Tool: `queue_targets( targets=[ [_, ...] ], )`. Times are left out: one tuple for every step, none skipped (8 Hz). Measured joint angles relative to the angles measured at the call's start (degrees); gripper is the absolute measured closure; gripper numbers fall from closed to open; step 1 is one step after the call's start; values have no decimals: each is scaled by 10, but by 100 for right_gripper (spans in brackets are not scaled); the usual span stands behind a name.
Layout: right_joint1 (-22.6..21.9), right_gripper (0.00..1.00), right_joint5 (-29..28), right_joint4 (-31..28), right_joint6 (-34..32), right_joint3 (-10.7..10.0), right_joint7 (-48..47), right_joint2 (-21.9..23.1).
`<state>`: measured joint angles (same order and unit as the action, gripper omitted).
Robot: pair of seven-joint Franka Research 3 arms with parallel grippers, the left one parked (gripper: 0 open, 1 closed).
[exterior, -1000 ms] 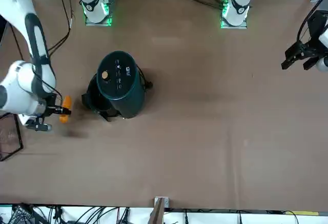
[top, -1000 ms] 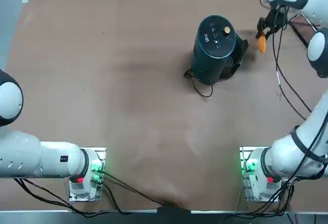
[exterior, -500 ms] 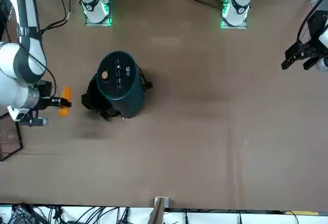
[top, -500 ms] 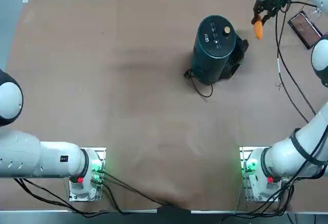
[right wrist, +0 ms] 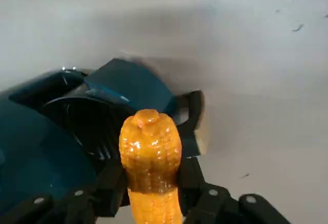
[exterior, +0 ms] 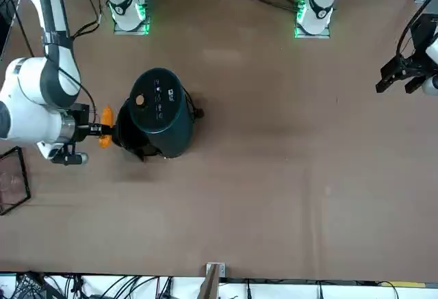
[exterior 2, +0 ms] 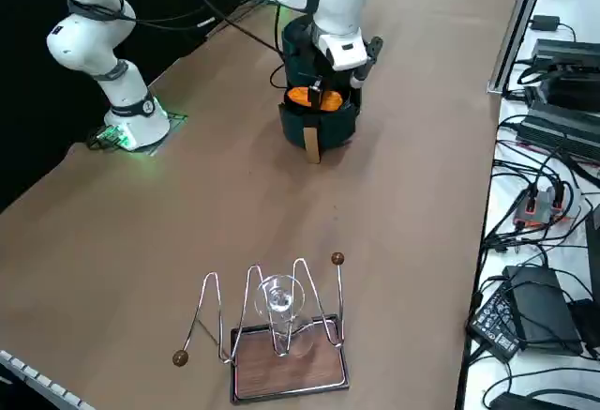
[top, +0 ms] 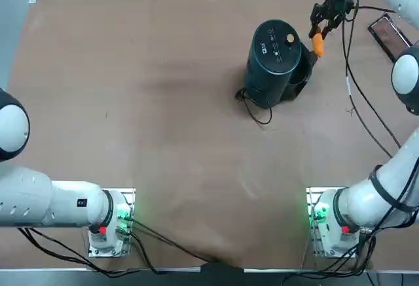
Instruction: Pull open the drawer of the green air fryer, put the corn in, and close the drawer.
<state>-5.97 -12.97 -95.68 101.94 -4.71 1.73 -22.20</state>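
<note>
The claw (right wrist: 152,183) is squeezing the corn (right wrist: 149,152) between its two fingers. Just beside the claw is the pulled-out drawer (right wrist: 130,83) of the green air fryer (right wrist: 38,152). If the claw lets go too soon, the corn could hit the drawer's edge and roll onto the tabletop (right wrist: 266,121). If the claw goes too low, it might bump the drawer.

Smooth white robot arm (exterior: 65,80) w/ dark grey bands at the joints & a loose black cable (exterior: 76,83) along its length. Black two-finger metal gripper (right wrist: 154,189) w/ round silver screws (right wrist: 212,192). White base (top: 337,224) w/ green lights & a red btn.
</note>
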Motion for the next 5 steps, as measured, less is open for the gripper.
queue_targets(
  targets=[
    [-7,44,-3,-5,0,0,0,0],
    [-15,44,-8,-13,0,0,0,-1],
    [-20,44,-15,-18,0,0,0,-4],
    [-22,44,-19,-19,0,0,0,-7],
    [-25,44,-21,-20,1,0,0,-11]
  ],
)
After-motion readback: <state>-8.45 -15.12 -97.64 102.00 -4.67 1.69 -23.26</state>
